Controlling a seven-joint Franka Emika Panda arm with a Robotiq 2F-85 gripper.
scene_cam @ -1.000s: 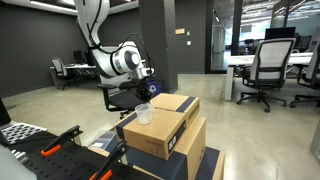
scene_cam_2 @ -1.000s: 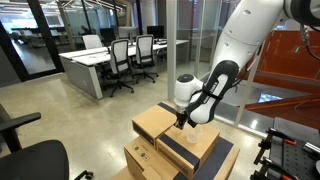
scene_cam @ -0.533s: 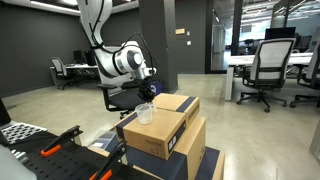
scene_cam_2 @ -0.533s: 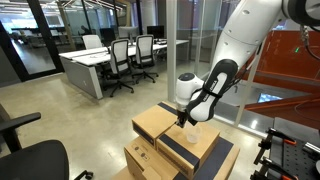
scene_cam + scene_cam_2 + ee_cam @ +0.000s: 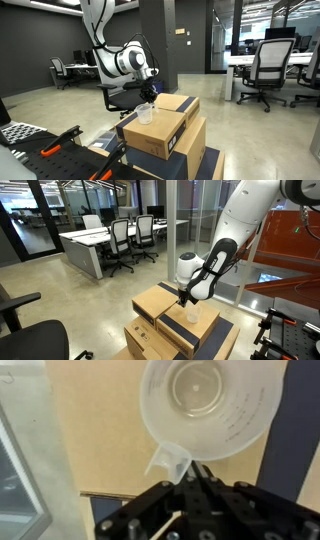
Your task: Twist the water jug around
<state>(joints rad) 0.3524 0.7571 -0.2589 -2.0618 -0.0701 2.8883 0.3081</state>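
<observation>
The water jug [image 5: 205,405] is a small translucent whitish cup-shaped jug with a handle. It stands upright on the top cardboard box [image 5: 165,130] and shows in both exterior views [image 5: 144,114] [image 5: 193,311]. My gripper [image 5: 193,470] reaches down from above. Its black fingers are closed together beside the jug's handle. In both exterior views the gripper [image 5: 149,99] [image 5: 183,302] sits at the jug's top edge.
The boxes [image 5: 158,303] are stacked, with dark bands across them. Office chairs [image 5: 266,66] [image 5: 121,240] and desks stand further off on the open floor. A black chair [image 5: 122,97] is behind the boxes. Orange and black equipment [image 5: 50,150] lies nearby.
The wrist has shifted slightly at the jug's rim. The jug stays in about the same place on the box.
</observation>
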